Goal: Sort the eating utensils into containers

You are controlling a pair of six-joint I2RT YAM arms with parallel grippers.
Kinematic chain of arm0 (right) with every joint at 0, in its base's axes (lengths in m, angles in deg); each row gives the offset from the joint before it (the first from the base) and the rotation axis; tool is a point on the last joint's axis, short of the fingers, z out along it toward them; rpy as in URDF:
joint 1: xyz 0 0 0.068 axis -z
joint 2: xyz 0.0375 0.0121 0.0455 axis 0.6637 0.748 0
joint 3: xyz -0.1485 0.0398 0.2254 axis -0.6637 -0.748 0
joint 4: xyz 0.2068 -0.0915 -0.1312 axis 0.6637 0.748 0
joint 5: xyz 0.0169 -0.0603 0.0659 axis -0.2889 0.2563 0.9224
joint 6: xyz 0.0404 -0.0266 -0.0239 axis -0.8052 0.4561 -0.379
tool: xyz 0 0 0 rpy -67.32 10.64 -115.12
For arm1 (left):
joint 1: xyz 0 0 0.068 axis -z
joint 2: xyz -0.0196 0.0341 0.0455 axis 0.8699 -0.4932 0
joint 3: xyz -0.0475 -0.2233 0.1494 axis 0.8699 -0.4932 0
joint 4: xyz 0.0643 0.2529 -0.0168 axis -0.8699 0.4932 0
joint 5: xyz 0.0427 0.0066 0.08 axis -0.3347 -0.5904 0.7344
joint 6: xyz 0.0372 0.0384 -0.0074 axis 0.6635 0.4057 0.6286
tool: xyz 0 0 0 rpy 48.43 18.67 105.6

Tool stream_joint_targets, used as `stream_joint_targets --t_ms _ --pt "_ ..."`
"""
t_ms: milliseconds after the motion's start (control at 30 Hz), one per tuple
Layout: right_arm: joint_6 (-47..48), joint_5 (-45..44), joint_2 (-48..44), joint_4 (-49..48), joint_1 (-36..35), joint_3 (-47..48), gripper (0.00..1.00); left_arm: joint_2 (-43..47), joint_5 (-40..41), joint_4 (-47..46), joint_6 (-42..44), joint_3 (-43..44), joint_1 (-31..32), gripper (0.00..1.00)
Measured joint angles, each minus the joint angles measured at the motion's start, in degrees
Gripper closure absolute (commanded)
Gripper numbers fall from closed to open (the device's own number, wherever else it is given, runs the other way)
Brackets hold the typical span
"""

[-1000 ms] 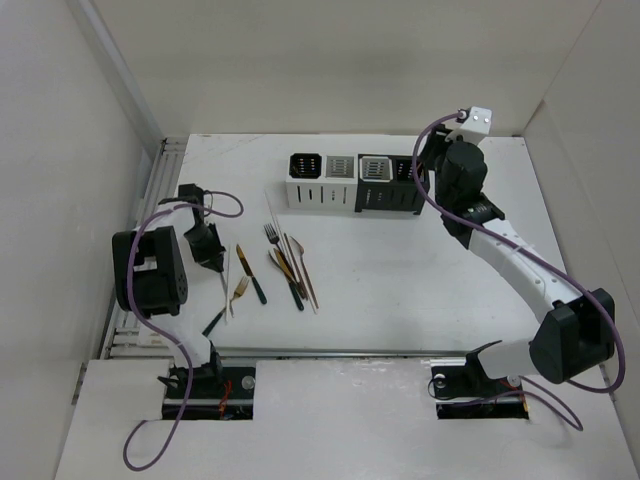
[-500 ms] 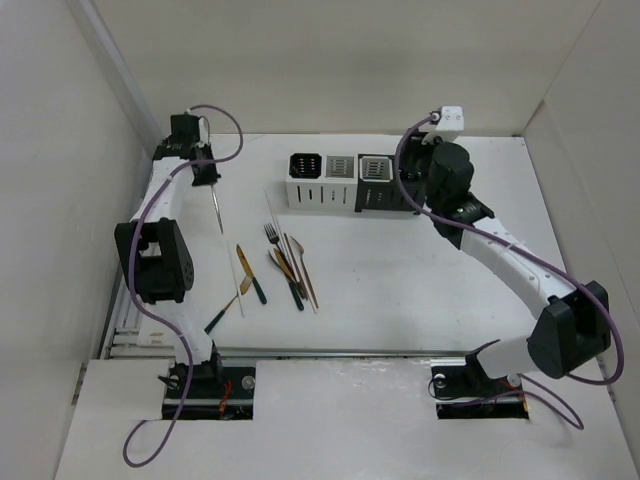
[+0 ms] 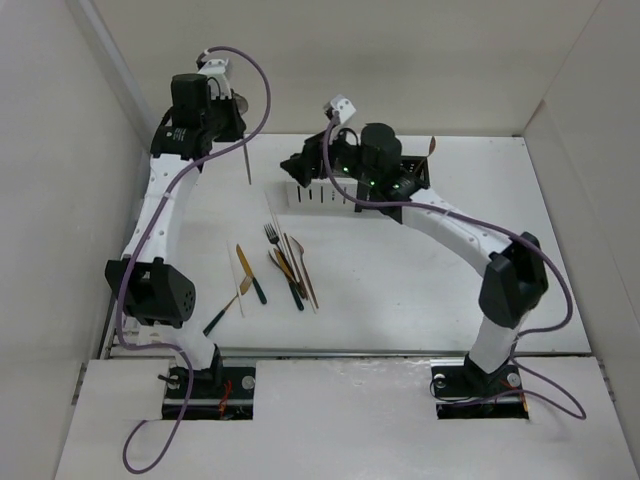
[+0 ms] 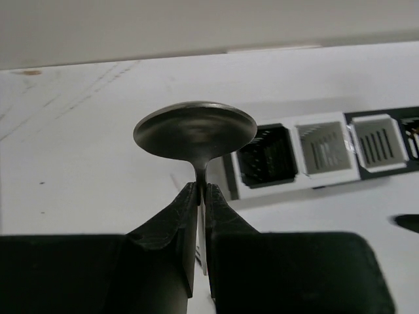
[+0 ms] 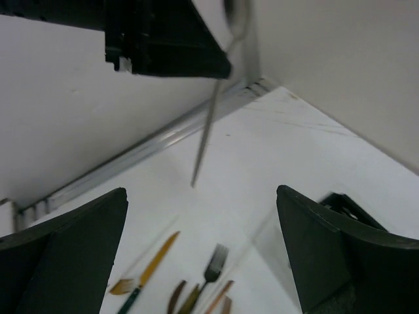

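Note:
My left gripper (image 3: 236, 108) is raised high at the back left, shut on the neck of a silver spoon (image 3: 246, 160) that hangs handle-down. In the left wrist view the spoon's bowl (image 4: 194, 129) stands above the shut fingertips (image 4: 201, 191), with the row of containers (image 4: 321, 154) beyond. My right gripper (image 3: 303, 165) reaches left over the containers (image 3: 312, 196), open and empty, and hides most of them. Its wrist view shows wide-apart fingers (image 5: 65, 255), the hanging spoon (image 5: 208, 131) and the left gripper (image 5: 163, 39) ahead. Several other utensils (image 3: 288, 262) lie on the table.
A gold knife with a dark handle (image 3: 250, 274) and a gold fork (image 3: 234, 300) lie left of the pile, also seen as the knife (image 5: 154, 261) and a fork (image 5: 215, 261). A copper utensil (image 3: 432, 147) sticks up at the row's right end. Walls close in left and behind.
The left arm has lifted the spoon off the table and carried it up toward the back. The right arm has swung left over the containers and its jaws have opened wide.

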Motion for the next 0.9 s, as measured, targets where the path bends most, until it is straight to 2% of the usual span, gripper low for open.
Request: stream_joint_targets --t_ms 233,433,467,533,567,667,700,733,800,867,900 --pt "-6.73 8.37 12.15 -0.24 -1.44 10.34 0.02 0.52 -5.11 3.37 -2.95 0.02 4.07 1.0" --pt "-10.32 7.54 17.88 0.0 -1.81 12.85 0.16 0.52 -7.28 4.35 -4.94 0.02 4.83 1.0" --pt "-10.75 7.04 18.43 -0.17 -1.99 12.96 0.29 0.52 -7.58 4.42 -5.16 0.02 4.83 1.0" --pt "-11.96 6.1 19.34 -0.52 -2.12 12.98 0.46 0.55 -8.11 4.52 -5.49 -0.04 5.09 1.0" --pt "-12.61 5.86 19.69 -0.94 -2.12 12.96 0.66 0.61 -8.33 4.57 -5.62 -0.2 5.14 1.0" --pt "-15.37 6.34 20.63 -3.91 -2.12 12.98 0.94 0.63 -8.74 4.33 -5.86 -0.76 5.79 1.0" --pt "-16.11 6.78 20.87 -4.9 -2.12 12.98 1.0 0.72 -8.72 3.93 -5.81 -1.18 6.01 1.0" --pt "-16.9 6.93 21.05 -5.25 -2.14 12.96 1.0 0.72 -8.46 3.89 -5.57 -1.33 6.23 0.86" --pt "-18.08 7.08 21.24 -7.34 -2.14 12.35 1.0 0.85 -8.68 3.58 -5.22 -1.77 6.23 0.68" --pt "-18.69 6.34 20.72 -11.32 -2.12 9.88 1.0 1.14 -9.38 4.28 -4.15 -2.56 6.69 0.43" --pt "-18.86 5.75 20.15 -13.09 -1.97 8.02 1.0 1.25 -9.55 4.59 -3.74 -2.86 6.97 0.11"
